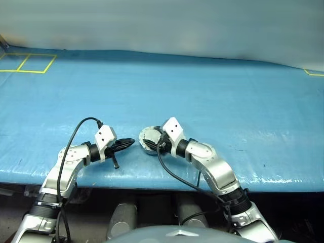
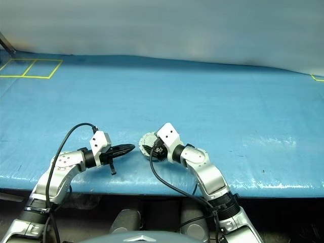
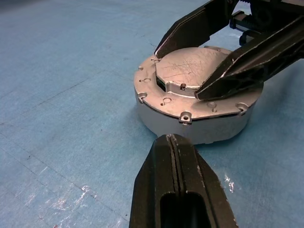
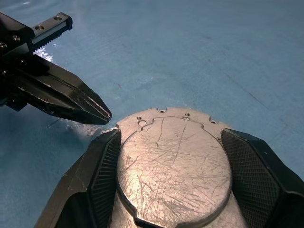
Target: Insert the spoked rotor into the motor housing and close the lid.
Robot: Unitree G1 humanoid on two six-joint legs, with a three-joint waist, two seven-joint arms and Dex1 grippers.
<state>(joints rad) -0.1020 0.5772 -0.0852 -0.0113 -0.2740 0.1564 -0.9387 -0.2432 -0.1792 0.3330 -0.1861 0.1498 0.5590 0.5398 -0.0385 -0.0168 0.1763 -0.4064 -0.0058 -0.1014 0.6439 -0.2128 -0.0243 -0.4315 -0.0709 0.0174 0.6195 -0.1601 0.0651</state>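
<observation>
Lid closed; the housing is judged ready to be let go.
The round silver-grey metal motor housing, its scratched plain grey lid shut flat on top, is clamped between the right gripper's wide-set fingers on the blue table. The left gripper, pressed together, is held just beside the housing, apart from it; next, a clean release is called for.

Closed lid conceals the motor housing interior. Right gripper fingers cover the housing's sides; they touch and grip it.
</observation>
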